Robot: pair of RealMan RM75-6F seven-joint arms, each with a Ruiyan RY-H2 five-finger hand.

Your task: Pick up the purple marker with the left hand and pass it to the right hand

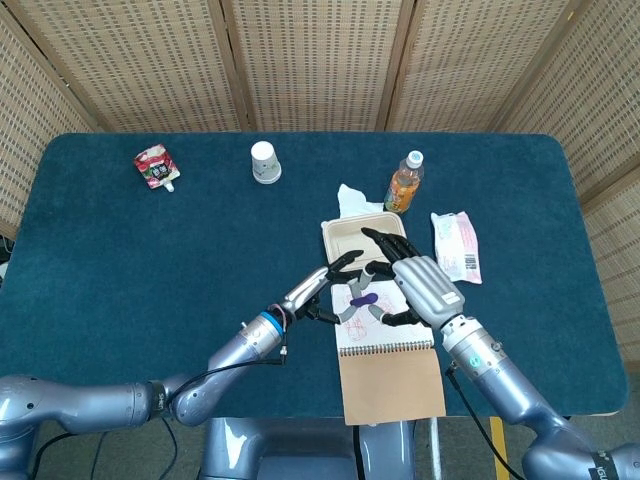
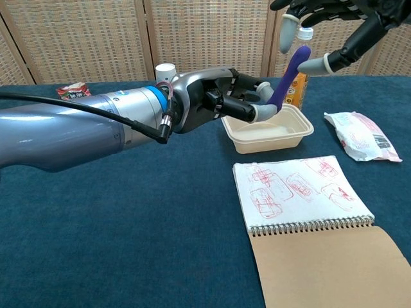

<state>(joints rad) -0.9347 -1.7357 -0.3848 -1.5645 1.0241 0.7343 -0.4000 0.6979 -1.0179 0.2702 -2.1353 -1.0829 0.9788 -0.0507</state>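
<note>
My left hand point(image 2: 228, 101) point(image 1: 335, 288) holds the purple marker point(image 2: 288, 76) point(image 1: 362, 298) by its lower end. The marker stands tilted up and to the right, above the open notebook. My right hand point(image 2: 324, 25) point(image 1: 412, 284) hovers at the marker's top end with its fingers spread on either side of the tip. I cannot tell whether they touch it. In the head view both hands meet over the top edge of the open notebook point(image 1: 400, 338).
The notebook point(image 2: 300, 190) with red drawings lies at the front. Behind the tray point(image 1: 341, 238) stand an orange drink bottle point(image 1: 403, 183) and a crumpled tissue point(image 1: 351, 197). A white packet point(image 1: 458, 245) lies to the right, a white cup point(image 1: 264, 161) and a red pouch point(image 1: 156, 167) at the back left.
</note>
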